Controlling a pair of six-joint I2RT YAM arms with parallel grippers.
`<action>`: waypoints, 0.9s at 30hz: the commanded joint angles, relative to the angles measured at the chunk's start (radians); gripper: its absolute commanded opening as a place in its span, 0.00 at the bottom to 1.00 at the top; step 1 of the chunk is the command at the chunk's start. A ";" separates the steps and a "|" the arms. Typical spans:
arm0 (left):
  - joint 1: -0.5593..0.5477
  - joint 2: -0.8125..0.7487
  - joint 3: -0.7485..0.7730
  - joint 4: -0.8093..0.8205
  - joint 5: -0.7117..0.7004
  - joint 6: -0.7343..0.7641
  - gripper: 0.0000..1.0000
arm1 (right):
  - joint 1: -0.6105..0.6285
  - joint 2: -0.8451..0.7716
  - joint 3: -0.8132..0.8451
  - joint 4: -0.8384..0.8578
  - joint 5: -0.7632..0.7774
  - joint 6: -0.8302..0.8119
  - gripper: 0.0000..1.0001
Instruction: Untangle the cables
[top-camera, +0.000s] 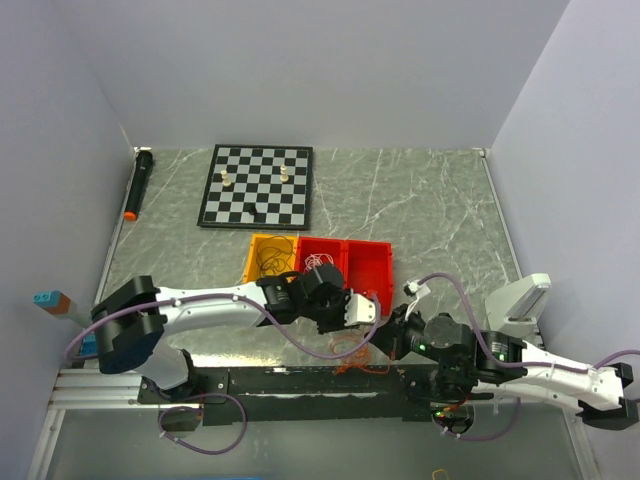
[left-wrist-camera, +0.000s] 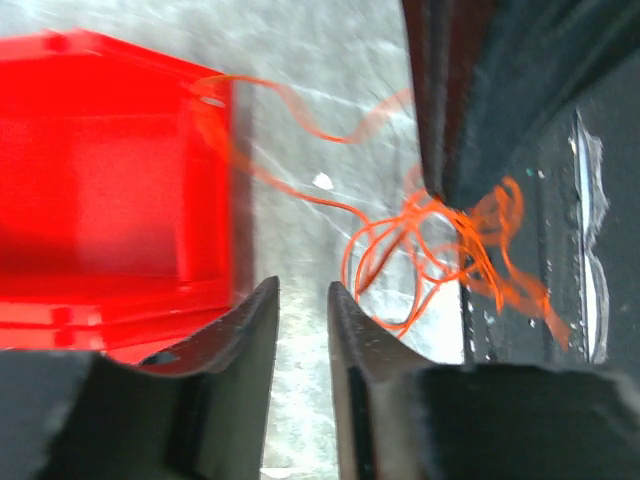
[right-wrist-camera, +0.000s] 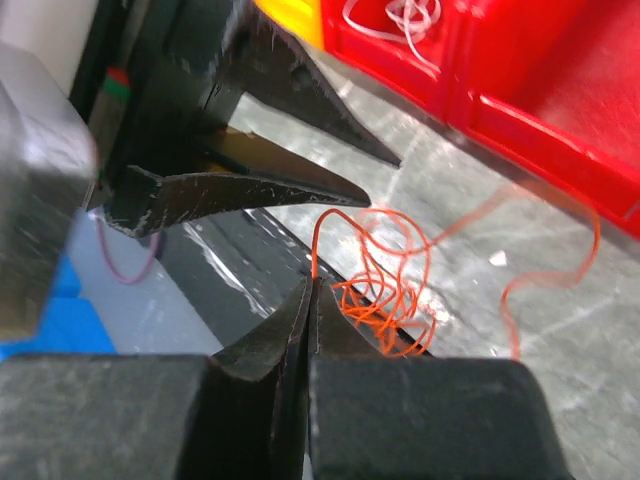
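A tangle of thin orange-red cable (top-camera: 352, 352) lies at the table's near edge, partly over the black rail. It shows in the left wrist view (left-wrist-camera: 430, 250) and the right wrist view (right-wrist-camera: 385, 285). My right gripper (right-wrist-camera: 313, 287) is shut on one strand of it, which rises from the tips; seen from above, the gripper (top-camera: 384, 340) is just right of the tangle. My left gripper (left-wrist-camera: 303, 300) is open and empty, between the tangle and a red bin (left-wrist-camera: 100, 200); from above it (top-camera: 370, 310) hovers just above the tangle. A white cable (right-wrist-camera: 395, 15) lies in the middle red bin (top-camera: 320, 262).
A yellow bin (top-camera: 270, 256) holding a dark cable and two red bins stand in a row just beyond the grippers. A chessboard (top-camera: 256, 186) with a few pieces lies at the back. A black marker (top-camera: 138, 185) lies by the left wall.
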 joint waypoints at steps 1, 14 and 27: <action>-0.005 0.038 0.036 -0.045 0.093 0.023 0.30 | 0.009 0.028 0.003 -0.044 -0.011 0.014 0.00; 0.003 -0.007 -0.037 -0.016 0.073 0.005 0.55 | 0.009 0.035 0.088 -0.158 0.130 0.059 0.00; -0.022 0.030 -0.123 0.041 0.086 0.040 0.66 | 0.011 0.029 0.054 -0.115 0.082 0.073 0.00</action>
